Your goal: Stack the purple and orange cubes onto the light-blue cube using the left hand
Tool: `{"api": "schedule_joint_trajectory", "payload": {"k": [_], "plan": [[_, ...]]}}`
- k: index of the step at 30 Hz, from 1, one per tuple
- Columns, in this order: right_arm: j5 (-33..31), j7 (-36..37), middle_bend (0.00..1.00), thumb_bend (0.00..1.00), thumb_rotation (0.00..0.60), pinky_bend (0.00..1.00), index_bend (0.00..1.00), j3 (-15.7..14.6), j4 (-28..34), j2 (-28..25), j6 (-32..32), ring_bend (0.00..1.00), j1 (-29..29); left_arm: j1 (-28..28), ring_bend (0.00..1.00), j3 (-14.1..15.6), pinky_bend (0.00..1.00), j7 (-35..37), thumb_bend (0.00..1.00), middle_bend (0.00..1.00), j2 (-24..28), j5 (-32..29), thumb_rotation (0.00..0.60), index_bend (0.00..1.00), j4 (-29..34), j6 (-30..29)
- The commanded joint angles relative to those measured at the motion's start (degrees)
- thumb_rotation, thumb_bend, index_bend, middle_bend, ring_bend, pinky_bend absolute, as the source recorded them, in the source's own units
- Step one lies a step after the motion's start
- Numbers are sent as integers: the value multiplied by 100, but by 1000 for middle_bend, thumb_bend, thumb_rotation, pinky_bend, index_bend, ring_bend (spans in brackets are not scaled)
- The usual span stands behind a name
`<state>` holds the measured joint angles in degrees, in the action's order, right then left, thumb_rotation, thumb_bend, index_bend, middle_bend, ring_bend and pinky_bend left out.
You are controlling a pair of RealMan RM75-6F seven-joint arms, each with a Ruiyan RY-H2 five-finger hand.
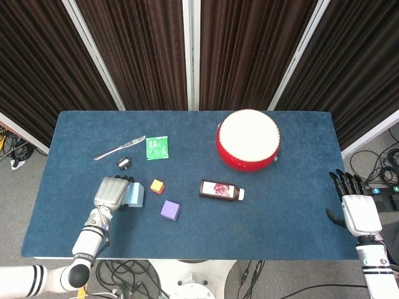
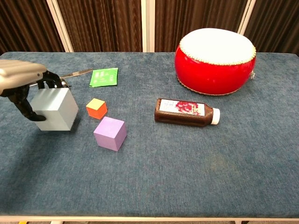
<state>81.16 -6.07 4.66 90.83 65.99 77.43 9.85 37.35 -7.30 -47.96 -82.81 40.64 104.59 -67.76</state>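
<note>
My left hand [image 1: 111, 192] [image 2: 21, 81] grips the light-blue cube [image 1: 134, 195] [image 2: 55, 109] from above and from its left side, and the cube looks raised a little off the blue cloth. Just right of it lies the small orange cube [image 1: 157, 186] [image 2: 96, 108]. The purple cube [image 1: 170, 210] [image 2: 110, 133] stands nearer the front edge, apart from both. My right hand [image 1: 355, 212] hangs open beyond the table's right edge, holding nothing; the chest view does not show it.
A red drum [image 1: 248, 139] [image 2: 216, 55] stands at the back right. A dark bottle [image 1: 221, 190] [image 2: 186, 112] lies on its side mid-table. Behind the cubes lie a green packet [image 1: 157, 147] [image 2: 104, 77], a knife [image 1: 118, 148] [image 2: 77, 73] and a small black clip [image 1: 123, 163].
</note>
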Motion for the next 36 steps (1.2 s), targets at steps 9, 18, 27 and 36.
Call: {"api": "schedule_joint_trajectory", "payload": {"k": [9, 18, 27, 36], "plan": [[54, 36, 22, 192, 600, 8, 0, 1, -39, 5, 24, 0, 15, 256, 373, -119, 491, -470, 266, 453, -329, -546, 600, 409, -526, -472], [-1, 42, 22, 192, 600, 8, 0, 1, -54, 3, -41, 0, 31, 345, 373, -156, 490, -170, 265, 453, -277, -869, 600, 409, -644, 23], [-25, 38, 22, 193, 600, 8, 0, 14, -93, -1, -40, 0, 34, 454, 371, -57, 477, -56, 265, 452, -121, -877, 600, 399, -715, 290], [-32, 28, 21, 192, 600, 8, 0, 16, -128, 10, -40, 0, 39, 411, 275, 20, 393, 461, 213, 343, 121, -501, 600, 299, -611, 522]]}}
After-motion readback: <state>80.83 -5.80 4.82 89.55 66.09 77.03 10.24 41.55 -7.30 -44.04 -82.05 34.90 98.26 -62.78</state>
